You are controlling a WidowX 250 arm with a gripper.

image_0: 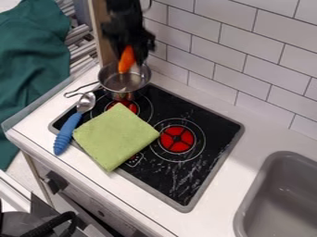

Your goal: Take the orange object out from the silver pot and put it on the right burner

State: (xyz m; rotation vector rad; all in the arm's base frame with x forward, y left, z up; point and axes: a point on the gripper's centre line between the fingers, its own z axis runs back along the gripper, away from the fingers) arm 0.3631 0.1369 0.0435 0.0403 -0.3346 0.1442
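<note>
At the upper left, my black gripper (130, 48) hangs over the silver pot and is shut on the orange object (127, 59). That object is long and carrot-like, held upright with its lower tip just above or inside the pot's opening; I cannot tell which. The silver pot (125, 87) stands at the back left corner of the black stove, its handle pointing left. The right burner (177, 139) is a red disc with white rings around it, right of the green cloth.
A folded green cloth (116, 136) covers the stove's front left part. Beside it lies a spoon with a blue handle (67, 133). A grey sink (282, 194) is at the lower right, and a tiled wall (238, 51) runs behind the counter.
</note>
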